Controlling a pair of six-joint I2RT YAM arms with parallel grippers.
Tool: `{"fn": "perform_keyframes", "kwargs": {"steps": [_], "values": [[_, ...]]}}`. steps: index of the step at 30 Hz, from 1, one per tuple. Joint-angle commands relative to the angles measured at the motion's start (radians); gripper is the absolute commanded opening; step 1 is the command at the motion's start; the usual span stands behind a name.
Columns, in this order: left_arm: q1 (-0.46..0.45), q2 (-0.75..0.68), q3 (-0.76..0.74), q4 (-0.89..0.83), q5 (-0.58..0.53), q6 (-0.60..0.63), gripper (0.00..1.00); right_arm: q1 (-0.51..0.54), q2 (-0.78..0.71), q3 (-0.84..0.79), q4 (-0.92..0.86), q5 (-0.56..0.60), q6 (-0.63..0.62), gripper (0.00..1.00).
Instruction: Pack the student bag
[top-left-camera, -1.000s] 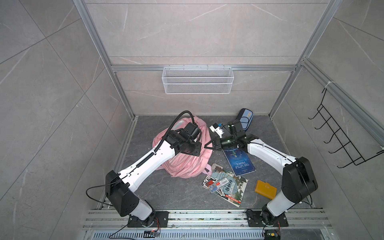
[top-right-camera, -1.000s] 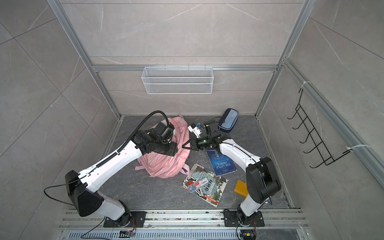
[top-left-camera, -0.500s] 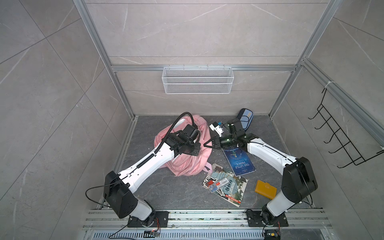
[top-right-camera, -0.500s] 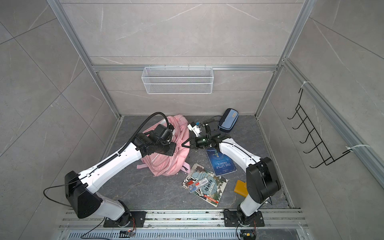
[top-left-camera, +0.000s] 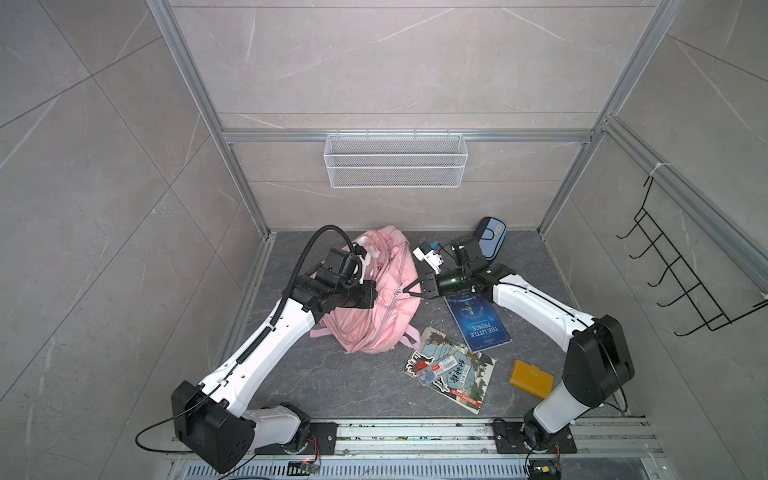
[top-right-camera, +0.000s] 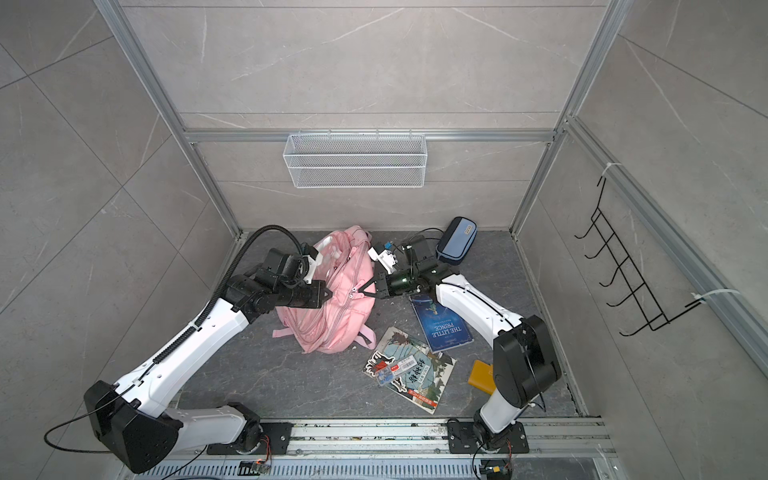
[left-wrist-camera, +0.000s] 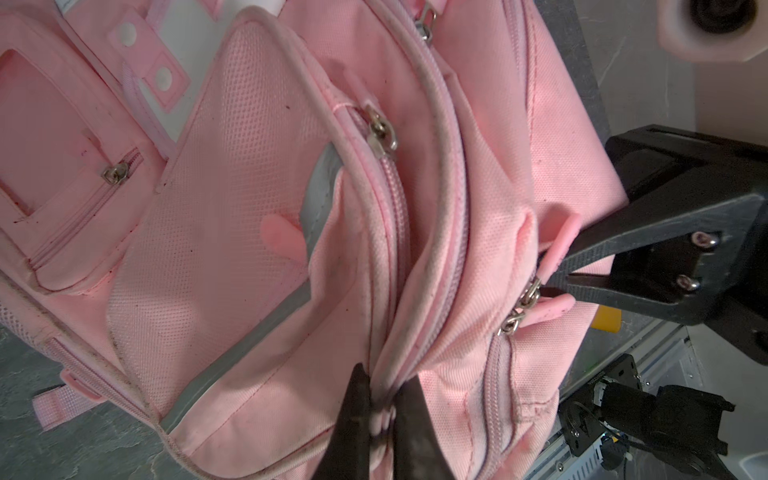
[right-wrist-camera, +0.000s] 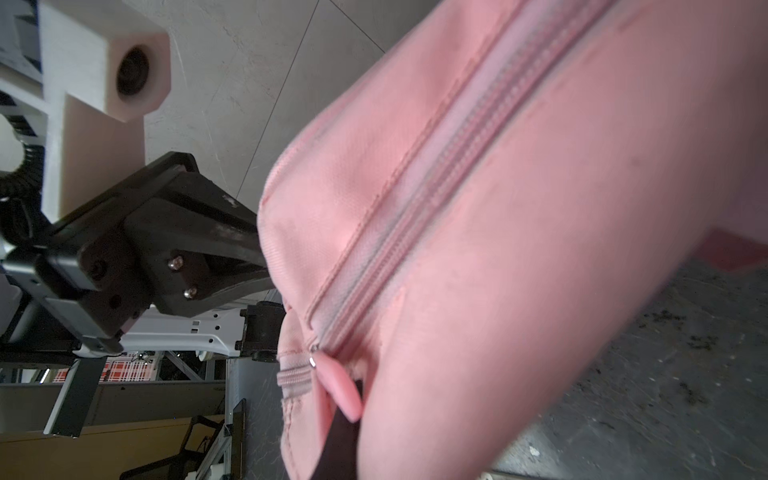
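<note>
The student bag (top-left-camera: 376, 332) (top-right-camera: 332, 328), a soft pink backpack, lies slumped on the dark floor between both arms. My left gripper (top-left-camera: 373, 297) (top-right-camera: 328, 296) (left-wrist-camera: 382, 415) is shut on a piped fold of the student bag beside a zip (left-wrist-camera: 395, 216). From the other side my right gripper (top-left-camera: 409, 291) (top-right-camera: 362, 291) (left-wrist-camera: 555, 279) (right-wrist-camera: 345, 432) is shut on a pink zip pull (right-wrist-camera: 337, 386) at the end of the bag's main zip (right-wrist-camera: 419, 208). Pink fabric hides most of the right fingers in the right wrist view.
A blue book (top-left-camera: 478, 320), a picture book (top-left-camera: 451, 374) with a pen pack on it and a yellow wallet (top-left-camera: 532, 374) lie right of the bag. A blue pencil case (top-left-camera: 490, 237) leans at the back wall. A wire basket (top-left-camera: 395, 166) and a black hook rack (top-left-camera: 685, 286) hang on the walls.
My left gripper has gone from open to shut, pinching the bag's fold. The right gripper has stayed on the zip pull; the bag has bunched up slightly.
</note>
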Motion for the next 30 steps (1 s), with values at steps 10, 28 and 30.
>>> {"fn": "perform_keyframes", "kwargs": {"steps": [10,28,30], "values": [[0.057,-0.019,-0.005,0.021,0.087,0.025,0.0,-0.003,-0.155,0.072,-0.41,0.199,-0.329,0.43],[0.057,-0.037,-0.04,-0.059,0.32,0.109,0.0,0.085,-0.04,0.213,-0.454,0.244,-0.752,0.44],[0.057,-0.032,-0.034,-0.068,0.329,0.116,0.0,0.1,-0.022,0.208,-0.453,0.231,-0.762,0.43]]}}
